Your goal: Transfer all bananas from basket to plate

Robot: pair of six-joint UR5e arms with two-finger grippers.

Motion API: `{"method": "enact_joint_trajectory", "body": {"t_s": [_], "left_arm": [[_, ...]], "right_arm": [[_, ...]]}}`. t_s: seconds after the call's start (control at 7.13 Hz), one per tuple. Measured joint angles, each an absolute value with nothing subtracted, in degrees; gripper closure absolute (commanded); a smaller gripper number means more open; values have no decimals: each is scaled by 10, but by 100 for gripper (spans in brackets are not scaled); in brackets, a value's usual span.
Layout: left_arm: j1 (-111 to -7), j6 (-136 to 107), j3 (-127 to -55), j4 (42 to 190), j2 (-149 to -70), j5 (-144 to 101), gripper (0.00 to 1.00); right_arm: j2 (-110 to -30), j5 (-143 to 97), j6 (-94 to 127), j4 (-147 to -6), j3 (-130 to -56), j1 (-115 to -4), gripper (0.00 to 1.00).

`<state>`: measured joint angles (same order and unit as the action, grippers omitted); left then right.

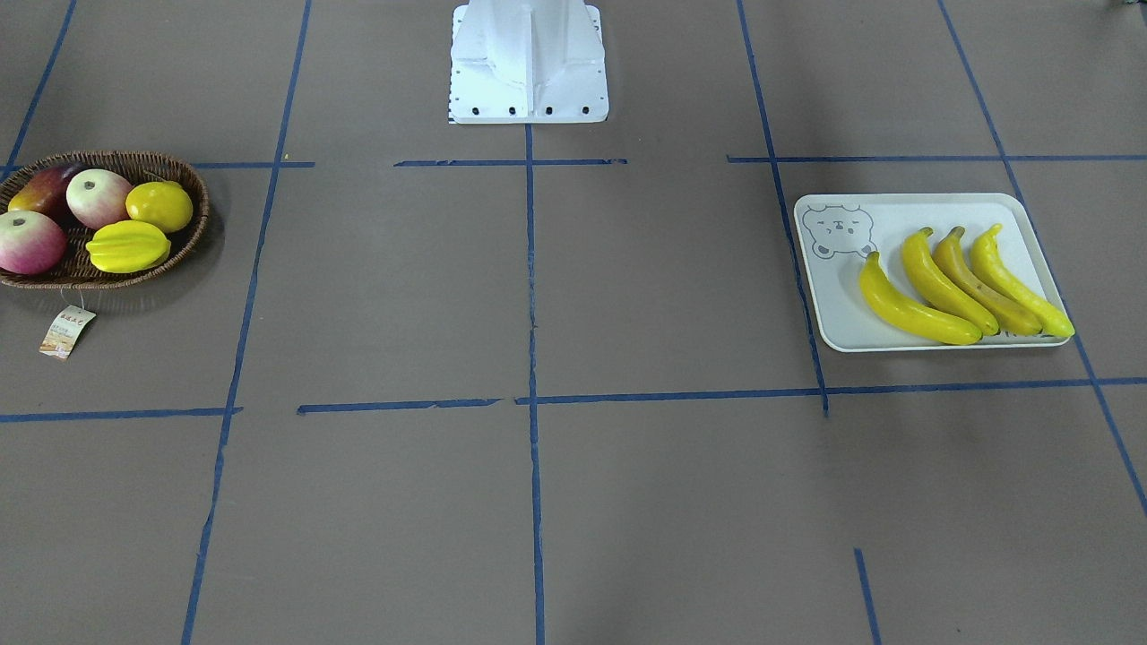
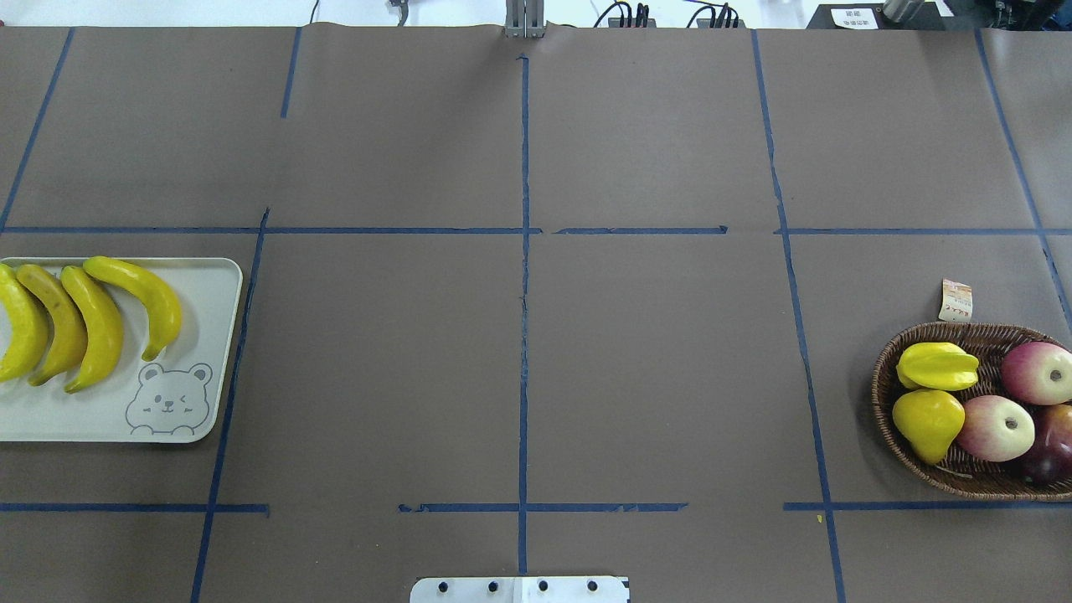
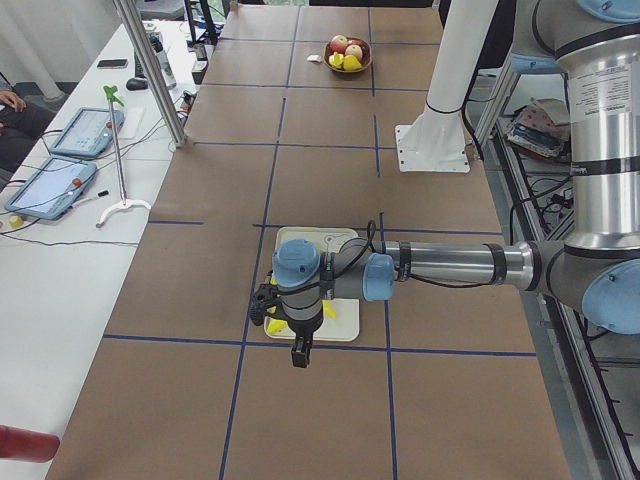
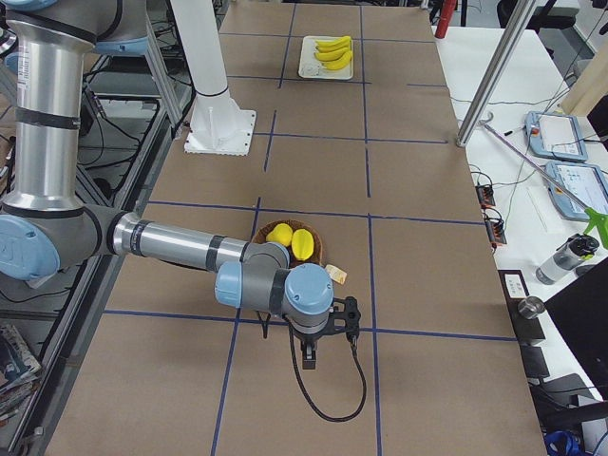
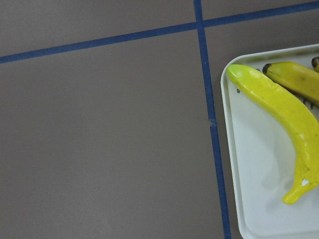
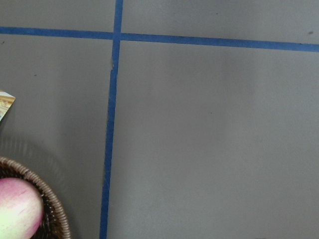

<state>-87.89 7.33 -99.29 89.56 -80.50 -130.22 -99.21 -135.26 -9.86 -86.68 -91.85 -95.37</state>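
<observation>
Several yellow bananas [image 1: 963, 287] lie side by side on the pale plate [image 1: 896, 215] with the bear drawing; the same bananas [image 2: 84, 322] and plate [image 2: 100, 419] sit at the overhead view's left edge. The wicker basket [image 2: 883, 394] at the right holds no banana. Only the side views show the grippers. My left gripper [image 3: 300, 355] hangs just beyond the plate's outer end. Beside the basket [image 4: 318, 249], my right gripper [image 4: 310, 359] hangs over the table. I cannot tell whether either is open or shut.
The basket holds a starfruit [image 2: 936, 366], a lemon [image 2: 928, 419], two pink apples [image 2: 995, 427] and a dark red fruit [image 2: 1051, 452]. Its paper tag [image 2: 956, 301] lies on the table. The robot's white base [image 1: 529, 63] stands at the table's edge. Blue tape lines cross the brown surface.
</observation>
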Motion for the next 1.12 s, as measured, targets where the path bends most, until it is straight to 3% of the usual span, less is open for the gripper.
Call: {"method": "enact_joint_trajectory", "body": {"t_s": [1.12], "left_arm": [[-879,74,-995,895,-805,-1305,0]], "right_arm": [[-995,-1354,-44,-869,-952,-952,1]]}}
